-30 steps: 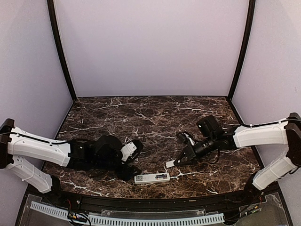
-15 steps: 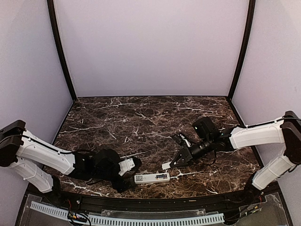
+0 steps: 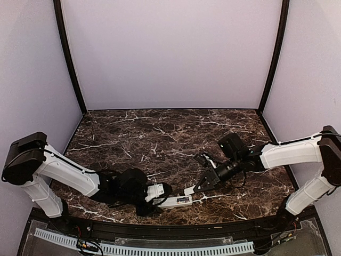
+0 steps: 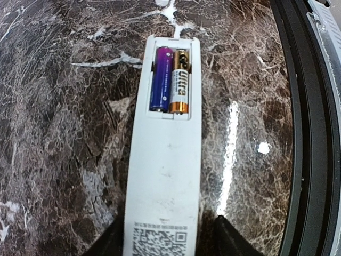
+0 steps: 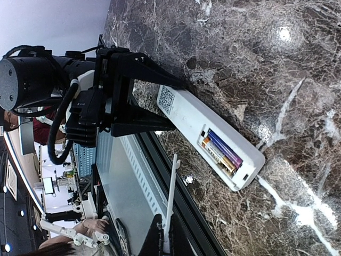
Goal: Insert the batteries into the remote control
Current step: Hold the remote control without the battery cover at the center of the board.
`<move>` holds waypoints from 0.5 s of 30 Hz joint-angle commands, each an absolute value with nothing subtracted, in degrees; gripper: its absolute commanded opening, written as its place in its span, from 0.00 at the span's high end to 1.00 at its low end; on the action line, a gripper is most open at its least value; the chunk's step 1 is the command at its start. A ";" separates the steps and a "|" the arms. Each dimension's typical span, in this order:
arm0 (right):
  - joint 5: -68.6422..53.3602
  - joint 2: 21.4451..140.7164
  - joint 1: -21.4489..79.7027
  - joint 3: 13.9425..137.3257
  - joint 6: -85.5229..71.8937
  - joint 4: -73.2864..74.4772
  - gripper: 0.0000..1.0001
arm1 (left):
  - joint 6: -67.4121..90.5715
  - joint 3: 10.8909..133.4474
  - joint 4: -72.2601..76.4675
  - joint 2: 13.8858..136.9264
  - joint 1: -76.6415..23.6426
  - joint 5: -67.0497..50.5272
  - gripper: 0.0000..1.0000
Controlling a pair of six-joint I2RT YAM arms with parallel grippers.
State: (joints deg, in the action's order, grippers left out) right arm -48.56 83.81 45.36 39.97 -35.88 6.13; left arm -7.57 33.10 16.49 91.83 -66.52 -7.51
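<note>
Your left claw [image 4: 169, 226] sits at the bottom edge of its wrist view, one dark finger on either side of the remote control [image 4: 166, 176], at the end that carries the printed code patch [image 4: 158, 238]. The finger on the left of the frame looks to be against the remote's side, and a thin shadowed gap shows at the other, so you cannot tell whether the claw is squeezing the remote or only straddling it. The remote lies flat on the dark marble table [image 4: 64, 117], running from the bottom centre of that view towards the top. Its battery bay [image 4: 169, 116] is uncovered near the top end, and the batteries [image 4: 170, 80] lie in it side by side: a purple-blue one on the left, a gold-and-black one on the right.

Your right claw [image 5: 164, 228] is closed on a thin white piece [image 5: 171, 192], seen edge-on rising from the bottom centre of its wrist view; its tip stops short of the remote. From above, the remote lies near the bottom centre of the frame, close to the table's front edge, with the left claw at its left end and the right claw up and to the right of its other end
</note>
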 commanded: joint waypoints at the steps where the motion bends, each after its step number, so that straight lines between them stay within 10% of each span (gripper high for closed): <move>1: -50.27 84.61 45.04 39.91 -33.66 7.82 1.00 | -8.03 34.49 11.38 92.99 -66.84 -12.58 0.55; 15: -55.18 93.52 46.11 40.43 -38.61 -3.42 1.00 | -5.15 36.65 8.81 93.64 -68.66 -10.68 0.73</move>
State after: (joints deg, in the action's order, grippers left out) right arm -52.47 91.57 45.43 40.07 -35.38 3.77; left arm -6.20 35.66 12.47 92.47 -67.22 -8.75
